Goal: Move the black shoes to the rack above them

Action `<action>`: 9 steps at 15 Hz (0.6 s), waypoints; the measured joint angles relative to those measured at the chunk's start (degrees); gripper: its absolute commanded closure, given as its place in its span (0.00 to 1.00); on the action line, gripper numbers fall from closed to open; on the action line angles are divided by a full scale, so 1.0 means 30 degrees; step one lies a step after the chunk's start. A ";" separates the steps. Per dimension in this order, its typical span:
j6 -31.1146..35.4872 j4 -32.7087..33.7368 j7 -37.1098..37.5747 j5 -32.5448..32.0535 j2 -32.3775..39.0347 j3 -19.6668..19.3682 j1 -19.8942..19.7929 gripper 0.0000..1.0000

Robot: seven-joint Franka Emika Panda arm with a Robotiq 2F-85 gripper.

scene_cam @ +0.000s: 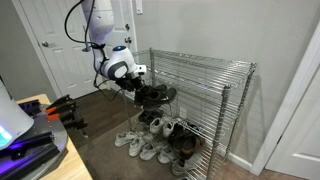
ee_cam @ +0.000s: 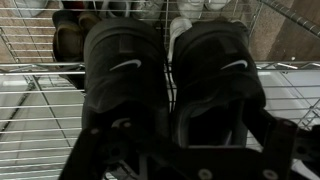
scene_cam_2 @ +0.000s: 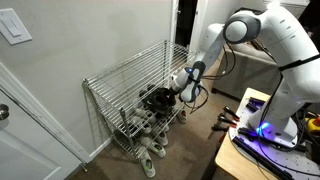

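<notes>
The pincer [scene_cam: 139,74] stands released, its dark jaws spread wide and gripping nothing. In the wrist view its blunt black fingers [ee_cam: 275,140] frame the bottom of the picture on either side of the heels of the black shoes [ee_cam: 125,75]; whether they touch the shoes cannot be told. The shoes lie side by side with toes pointing away from the camera. They are matte and rounded, each with a padded tongue and a small pale curved mark on its upper, and the laces are too dark to make out. They rest on a thin silver wire grid, the middle tier [ee_cam: 30,100] of a chrome shelving unit [scene_cam_2: 110,110] with slim corner posts. In both exterior views the pair [scene_cam: 155,95] [scene_cam_2: 158,100] sits near the front edge of that tier, and the top rack [scene_cam: 200,62] [scene_cam_2: 135,68], a flat shiny grid of fine parallel wires, lies directly above it. Below, pale white-and-grey sneakers [scene_cam: 140,145] lie loosely around the foot of the unit, and a brownish shoe [ee_cam: 65,35] shows through the grid. The glossy white arm [scene_cam_2: 265,35], built of smooth rounded segments, bends down toward the shelf.
</notes>
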 measured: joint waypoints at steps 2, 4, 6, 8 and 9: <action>0.0000 0.0390 0.0000 -0.0001 0.0225 0.0105 0.0008 0.00; 0.0000 0.0744 0.0000 -0.0001 0.0441 0.0113 0.0101 0.00; 0.0000 0.1159 0.0000 0.0000 0.0693 -0.0028 0.0394 0.00; 0.0000 0.1602 0.0000 0.0045 0.0958 -0.0394 0.0945 0.00; 0.0000 0.1843 0.0001 0.0111 0.1105 -0.0660 0.1287 0.00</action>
